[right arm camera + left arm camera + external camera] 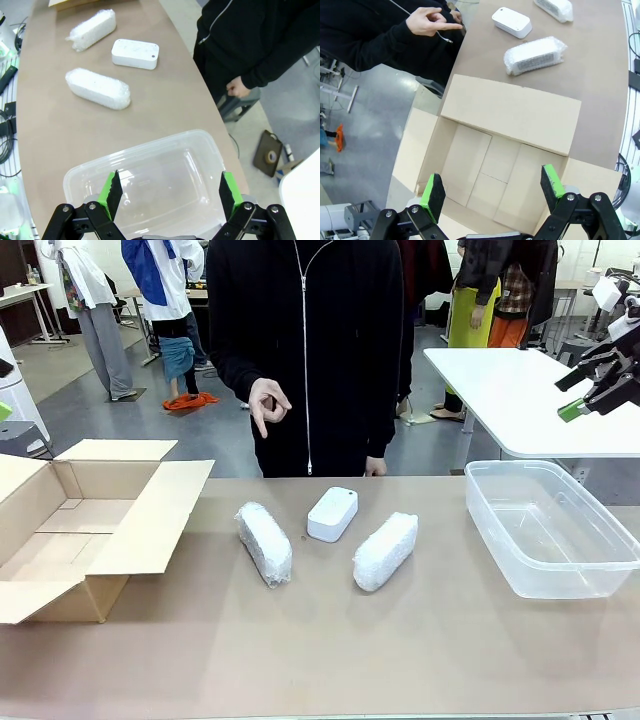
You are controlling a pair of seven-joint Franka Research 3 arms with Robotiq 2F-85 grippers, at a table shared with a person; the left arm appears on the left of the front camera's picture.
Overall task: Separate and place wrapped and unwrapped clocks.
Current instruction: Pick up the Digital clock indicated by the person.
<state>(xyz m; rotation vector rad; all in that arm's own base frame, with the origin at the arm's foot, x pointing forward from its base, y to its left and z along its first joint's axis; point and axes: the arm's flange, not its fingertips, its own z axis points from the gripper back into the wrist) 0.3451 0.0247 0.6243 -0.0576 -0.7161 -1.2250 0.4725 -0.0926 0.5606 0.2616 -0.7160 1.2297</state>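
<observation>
Whitish bubble wrap covers two of the three things I must sort. All three lie on the table out ahead of my hands, none yet in a container. My left gripper hangs directly above the open cardboard box, fingers spread wide with nothing between them. Straight ahead of that hand, beyond the box's far flap, lies the left bundle — the closest thing to it. Its long axis runs nearly in line with the gap between my two fingers. I judge the wrist must turn about a quarter before the pads can close across the narrow width.

My right gripper is likewise spread and empty, poised over the clear plastic tub. Ahead of it, past the tub's far rim, lies the right bundle, tilted slightly but again mostly crosswise to my reach. The bare clock sits farther off from this hand, between the two bundles and toward the person. The person's hand is raised clear of the table and touches nothing.

So each arm has its own bundle nearest — the bare clock lies about midway, and I cannot tell which hand is closer to it.
</observation>
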